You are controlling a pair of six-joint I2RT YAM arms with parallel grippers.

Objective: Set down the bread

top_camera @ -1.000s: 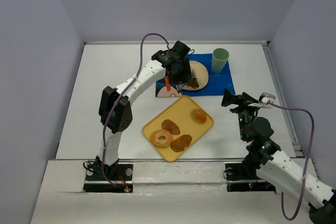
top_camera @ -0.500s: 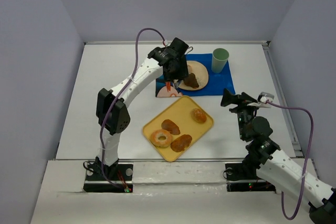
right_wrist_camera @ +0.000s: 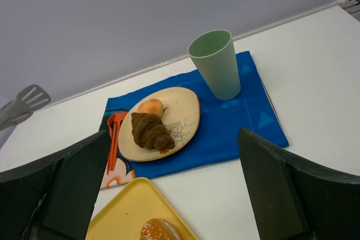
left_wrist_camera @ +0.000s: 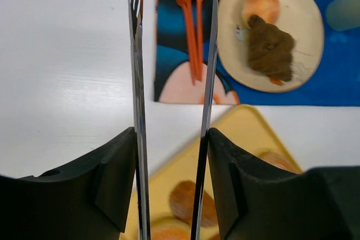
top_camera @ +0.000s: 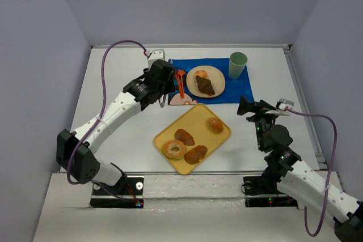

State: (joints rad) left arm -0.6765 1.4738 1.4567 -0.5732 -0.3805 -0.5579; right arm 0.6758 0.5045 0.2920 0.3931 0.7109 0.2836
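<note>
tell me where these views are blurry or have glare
Top external: even, soft light, faint shadows, all sharp. Left wrist: the plate and its food are blurred, and the tray and its bread at the bottom go soft; mild sheen on the table. Right wrist: its own fingers are dark and blurred, the cup sharp.

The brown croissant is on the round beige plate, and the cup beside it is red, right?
No, the plastic cup is pale green, not red; the right wrist view shows it. The dark brown croissant is on the round beige plate, with the cup beside it.
</note>
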